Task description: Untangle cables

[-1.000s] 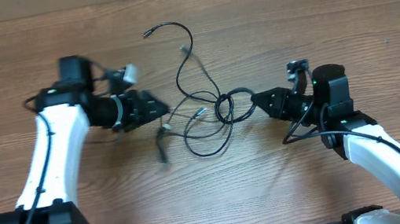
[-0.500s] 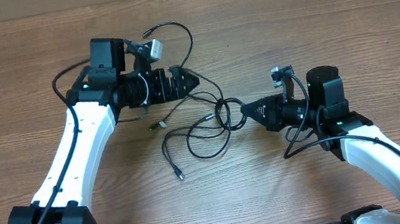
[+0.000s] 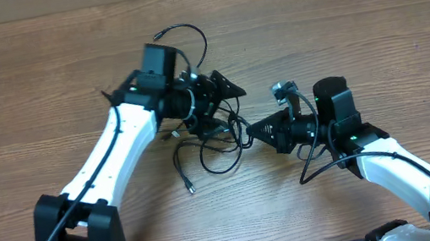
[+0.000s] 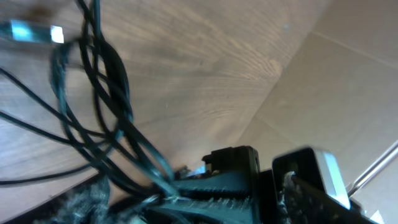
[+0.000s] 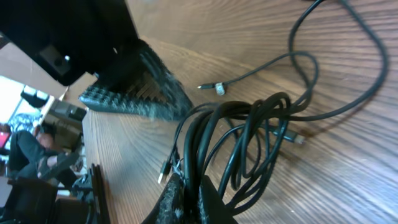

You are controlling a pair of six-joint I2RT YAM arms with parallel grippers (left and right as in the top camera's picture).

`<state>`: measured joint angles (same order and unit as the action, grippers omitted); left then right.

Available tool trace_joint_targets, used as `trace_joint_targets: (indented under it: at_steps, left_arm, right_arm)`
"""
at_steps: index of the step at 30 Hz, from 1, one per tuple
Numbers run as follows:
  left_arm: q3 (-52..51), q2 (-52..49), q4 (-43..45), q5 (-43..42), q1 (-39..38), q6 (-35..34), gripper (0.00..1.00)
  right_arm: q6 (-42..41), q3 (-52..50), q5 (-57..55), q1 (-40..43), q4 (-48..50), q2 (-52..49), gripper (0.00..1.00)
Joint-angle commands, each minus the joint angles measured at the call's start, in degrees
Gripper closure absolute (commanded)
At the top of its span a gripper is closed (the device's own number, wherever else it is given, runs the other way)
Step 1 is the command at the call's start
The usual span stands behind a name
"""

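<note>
The right gripper (image 3: 249, 130) is pinched shut on the cables (image 3: 216, 137). From its wrist camera the two fingertips (image 5: 186, 202) meet low in the view, with several black strands (image 5: 249, 130) bunched together and rising out from between them. The knot of loops sits right at this gripper's tip, held up above the wooden table (image 3: 40, 95), and spreads away from the tip towards the other arm.

Straight across the knot from the right gripper hangs the left gripper (image 3: 233, 107). Its jaws stand wide apart, one finger on the far side of the knot and the other over the loops nearest the right gripper's tip. From above I cannot tell whether either finger touches a strand, and nothing looks clamped between them. In the right wrist view one of its ribbed black fingers (image 5: 140, 93) hangs well above the wood just beyond the bundle.

Two strands run clear of the knot. One arcs away past the left gripper, well apart from the right gripper, and ends in a small plug (image 3: 158, 36). The other trails off to the near side, ending in a second plug (image 3: 193, 190). The left wrist picture is blurred; it shows dark strands (image 4: 106, 93) crossing close to the lens, a plug, and the right gripper holding the strands.
</note>
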<state>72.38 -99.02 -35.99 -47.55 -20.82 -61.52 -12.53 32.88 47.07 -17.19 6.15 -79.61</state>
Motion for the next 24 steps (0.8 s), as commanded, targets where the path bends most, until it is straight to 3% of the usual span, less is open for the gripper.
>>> trace_joint_targets:
  at_steps: [1,6,13,16,19,21,23,24]
  left_arm:
    - [0.90,-1.60,0.07,1.79,-2.10,-5.42,0.26]
    - [0.90,-2.27,0.07,1.88,-3.39,-7.80,0.46]
    - [0.90,-2.38,0.02,4.85,-4.96,-7.26,0.52]
    - [0.90,-2.51,0.07,9.33,-6.10,-5.68,0.71]
    - [0.90,-2.56,0.13,14.86,-7.02,1.81,0.96]
    - [0.90,-2.54,0.83,15.19,-6.80,8.79,0.96]
    - [0.92,-2.51,2.05,13.33,-5.49,15.96,0.96]
    - [0.92,-2.45,2.51,11.45,-4.46,19.80,0.96]
  right_arm:
    - [0.83,-0.24,-1.14,-0.70,0.11,0.37,0.96]
    - [0.61,-0.24,-1.09,-0.70,0.11,0.37,0.96]
    - [0.57,-0.24,-0.57,-0.70,0.11,0.37,0.96]
    - [0.24,-0.24,0.48,-0.70,0.11,0.37,0.96]
    - [0.17,-0.24,0.59,-0.70,-0.48,0.37,0.96]
    - [0.17,-0.24,0.61,-0.70,-1.20,0.37,0.89]
    - [0.11,-0.24,0.68,-0.70,-2.25,0.37,0.76]
    - [-0.59,-0.24,0.81,-0.70,-2.86,0.37,0.48]
